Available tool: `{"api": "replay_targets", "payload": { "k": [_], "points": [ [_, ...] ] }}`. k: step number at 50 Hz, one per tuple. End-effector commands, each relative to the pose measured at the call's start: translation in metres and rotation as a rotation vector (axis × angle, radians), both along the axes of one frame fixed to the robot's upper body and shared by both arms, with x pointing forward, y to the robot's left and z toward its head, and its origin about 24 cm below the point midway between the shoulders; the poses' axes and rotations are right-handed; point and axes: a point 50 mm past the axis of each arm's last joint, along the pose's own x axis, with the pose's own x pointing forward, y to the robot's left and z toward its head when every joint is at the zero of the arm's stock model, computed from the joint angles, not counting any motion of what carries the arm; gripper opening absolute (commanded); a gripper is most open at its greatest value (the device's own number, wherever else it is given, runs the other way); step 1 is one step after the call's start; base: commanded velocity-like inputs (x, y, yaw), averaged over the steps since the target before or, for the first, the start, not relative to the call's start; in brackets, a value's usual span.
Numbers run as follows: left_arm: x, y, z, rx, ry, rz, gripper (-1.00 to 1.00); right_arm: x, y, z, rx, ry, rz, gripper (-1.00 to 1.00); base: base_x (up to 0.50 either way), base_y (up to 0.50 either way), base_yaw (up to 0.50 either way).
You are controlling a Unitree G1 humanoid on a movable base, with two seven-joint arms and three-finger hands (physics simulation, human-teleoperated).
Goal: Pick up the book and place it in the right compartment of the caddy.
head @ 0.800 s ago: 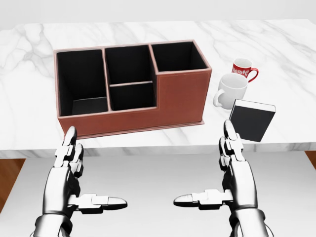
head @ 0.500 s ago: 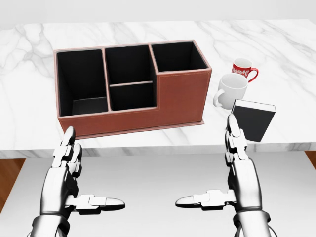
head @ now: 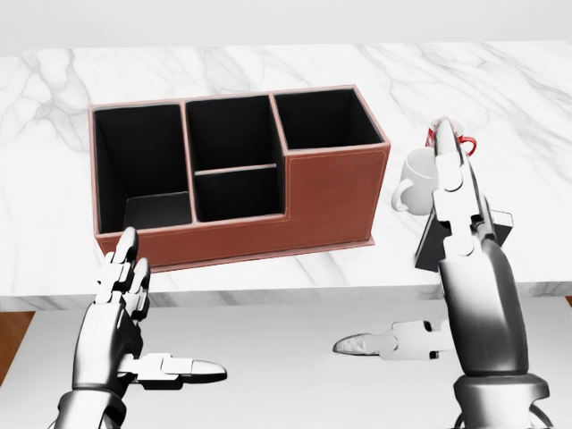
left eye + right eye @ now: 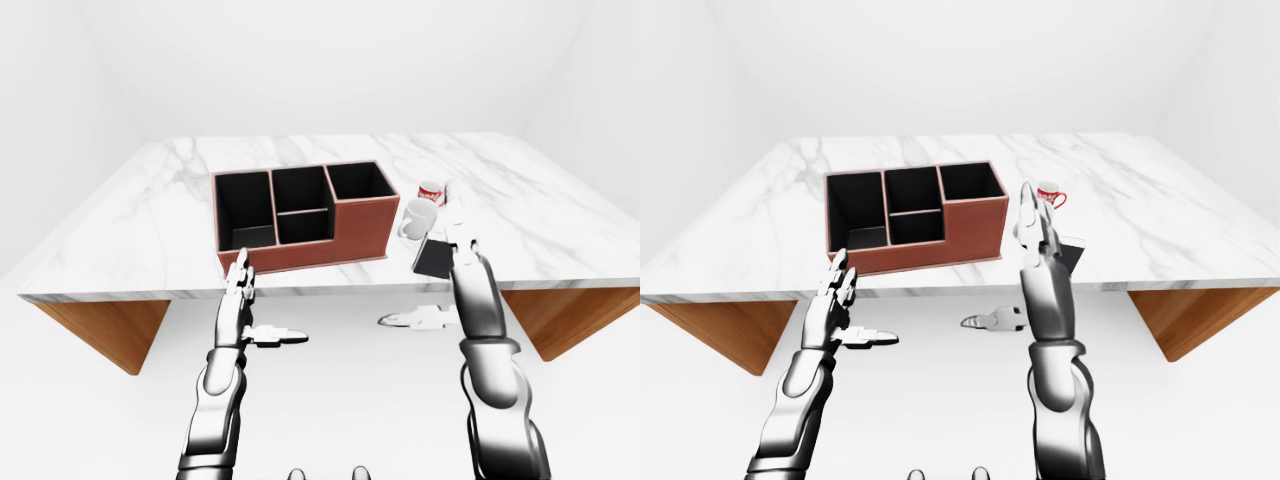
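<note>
The black book (image 3: 430,246) stands tilted on the marble table, to the right of the brown caddy (image 3: 331,192), and it also shows in the left-eye view (image 4: 432,260). The caddy's right compartment (image 3: 322,116) is dark and holds nothing visible. My right hand (image 3: 402,250) is open, with its fingers (image 3: 451,179) pointing up in front of the book and covering its middle. Whether they touch it I cannot tell. My left hand (image 3: 174,304) is open and empty, below the caddy's left end and off the table.
A white mug (image 3: 413,174) and a red mug (image 4: 431,192) stand just above the book, partly behind my right fingers. The marble table (image 3: 536,89) ends at an edge just below the caddy. Brown wooden supports (image 4: 100,325) show under it.
</note>
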Motion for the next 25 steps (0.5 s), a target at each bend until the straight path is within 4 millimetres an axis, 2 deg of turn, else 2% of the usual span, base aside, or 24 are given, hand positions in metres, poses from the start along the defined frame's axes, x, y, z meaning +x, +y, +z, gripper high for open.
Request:
{"api": "replay_targets", "payload": {
  "k": [1,12,19,25],
  "points": [
    [-0.001,0.000,0.001,-0.002,-0.005,-0.007,1.00,-0.029,0.003,0.053,-0.182,-0.228,-0.057,1.00,0.00,0.00,0.00],
    [-0.001,0.000,0.000,-0.003,-0.007,-0.008,1.00,-0.036,0.003,0.071,-0.327,-0.274,-0.101,1.00,0.00,0.00,0.00],
    [-0.002,0.000,0.001,-0.004,-0.008,-0.009,1.00,-0.028,-0.005,0.066,-0.405,-0.224,-0.176,1.00,0.03,0.00,0.00],
    [-0.002,0.000,0.001,-0.005,-0.009,-0.009,1.00,-0.019,-0.012,0.056,-0.445,-0.168,-0.228,1.00,0.45,0.00,0.00]
  ]
}}
